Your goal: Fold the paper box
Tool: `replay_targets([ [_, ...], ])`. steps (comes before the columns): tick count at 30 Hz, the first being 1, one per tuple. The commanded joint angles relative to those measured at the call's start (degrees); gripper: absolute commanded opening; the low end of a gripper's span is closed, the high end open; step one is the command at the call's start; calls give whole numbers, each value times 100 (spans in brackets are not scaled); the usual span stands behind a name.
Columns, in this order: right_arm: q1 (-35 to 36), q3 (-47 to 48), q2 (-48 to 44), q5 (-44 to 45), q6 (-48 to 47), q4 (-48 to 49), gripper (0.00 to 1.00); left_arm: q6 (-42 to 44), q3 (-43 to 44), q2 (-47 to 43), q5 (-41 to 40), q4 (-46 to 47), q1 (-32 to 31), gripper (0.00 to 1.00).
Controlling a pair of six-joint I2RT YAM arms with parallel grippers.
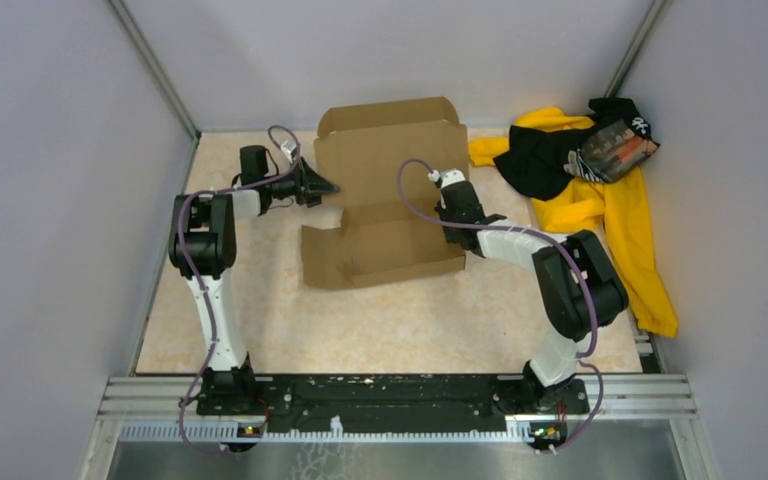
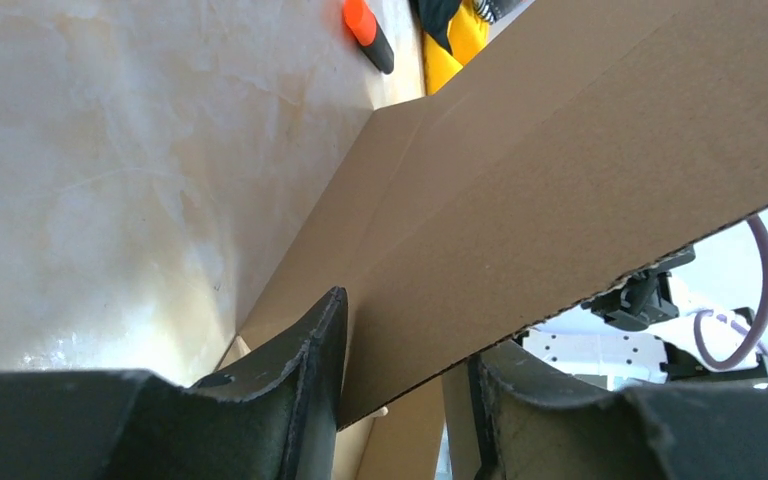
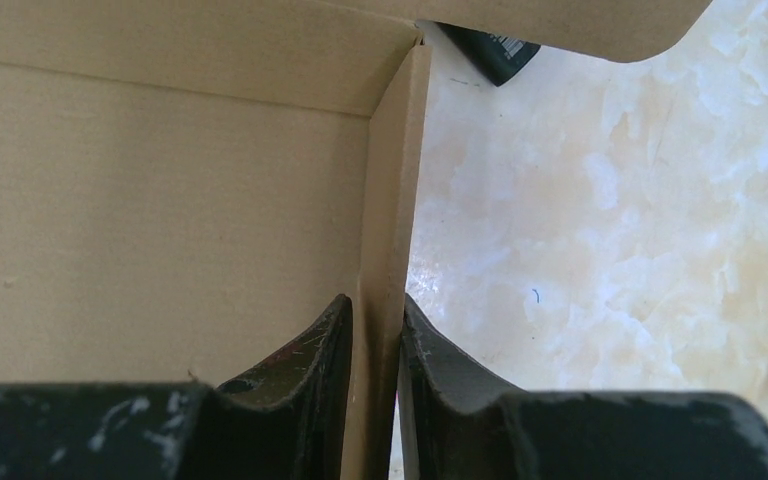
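While the right claw pinches an upright side wall of the paper box, bare tabletop lies open just beside it. The left claw sits loose around a box flap, with one finger touching it. Past the right claw, a dark thing is half hidden, and its print is too small to read.

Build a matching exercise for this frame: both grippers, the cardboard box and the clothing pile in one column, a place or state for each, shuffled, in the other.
Column one
1. left gripper
2. right gripper
3. paper box
4. clothing pile

Column two
A. heaped at the far right of the table
B. shut on a thin upright cardboard wall
C. brown, between the two grippers
D. open, fingers either side of a slanting cardboard panel

Pairs: 1-D, 2-B, 3-C, 4-A
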Motion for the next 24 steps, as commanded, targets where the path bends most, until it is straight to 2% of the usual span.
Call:
replay_targets([
  [1, -16, -164, -262, -47, 149, 451, 22, -703, -384, -7, 230, 872, -35, 45],
  [10, 87, -329, -308, 76, 204, 645, 22, -1954, -1046, -69, 309, 2414, -44, 47],
  [21, 143, -383, -349, 120, 213, 716, 22, -3728, -1721, 284, 266, 4643, -44, 49],
  [24, 147, -402, -365, 114, 214, 733, 22, -3980, -1790, 392, 219, 4976, -44, 50],
])
